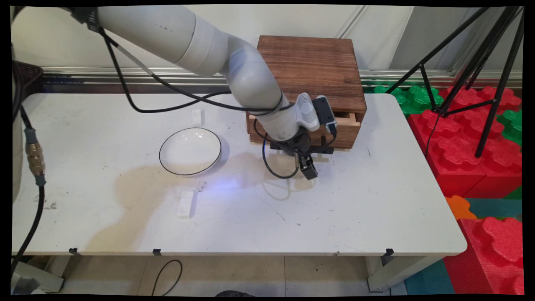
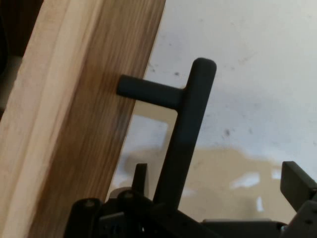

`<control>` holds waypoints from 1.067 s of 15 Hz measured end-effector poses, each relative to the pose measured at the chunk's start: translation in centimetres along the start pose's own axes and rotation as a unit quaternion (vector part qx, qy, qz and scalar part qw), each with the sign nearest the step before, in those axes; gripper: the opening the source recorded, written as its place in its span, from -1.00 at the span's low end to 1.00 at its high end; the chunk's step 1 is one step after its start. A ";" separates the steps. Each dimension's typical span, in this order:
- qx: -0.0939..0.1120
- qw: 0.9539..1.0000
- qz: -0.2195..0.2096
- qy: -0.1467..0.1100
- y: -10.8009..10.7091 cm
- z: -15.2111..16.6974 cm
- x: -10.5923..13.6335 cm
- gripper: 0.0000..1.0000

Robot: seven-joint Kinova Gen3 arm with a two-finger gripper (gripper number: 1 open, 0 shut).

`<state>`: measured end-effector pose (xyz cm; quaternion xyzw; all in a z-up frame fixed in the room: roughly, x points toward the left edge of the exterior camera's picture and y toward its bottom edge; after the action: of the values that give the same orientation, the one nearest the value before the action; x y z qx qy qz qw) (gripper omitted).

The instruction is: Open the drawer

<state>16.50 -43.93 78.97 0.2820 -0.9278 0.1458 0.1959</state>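
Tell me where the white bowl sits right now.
In the main view, the white bowl rests on the white table left of centre, left of the wooden drawer box and the gripper, apart from both.

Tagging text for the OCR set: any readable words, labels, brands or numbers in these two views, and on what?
None readable in either view.
Arm: no lettering shows on its white links.
Wooden drawer box: bare wood, no label.
Bowl: plain white with a dark rim.
White tabs on the table: blank as far as can be seen.
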 end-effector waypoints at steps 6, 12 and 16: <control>-0.011 1.000 0.004 -0.006 2.0 -1.2 -1.3 1.00; -0.026 1.000 0.007 -0.012 4.5 -2.7 -2.6 1.00; -0.035 0.999 0.008 -0.015 6.0 -3.4 -3.2 1.00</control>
<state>16.44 -36.38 79.61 0.2698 -0.9374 0.1104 0.1904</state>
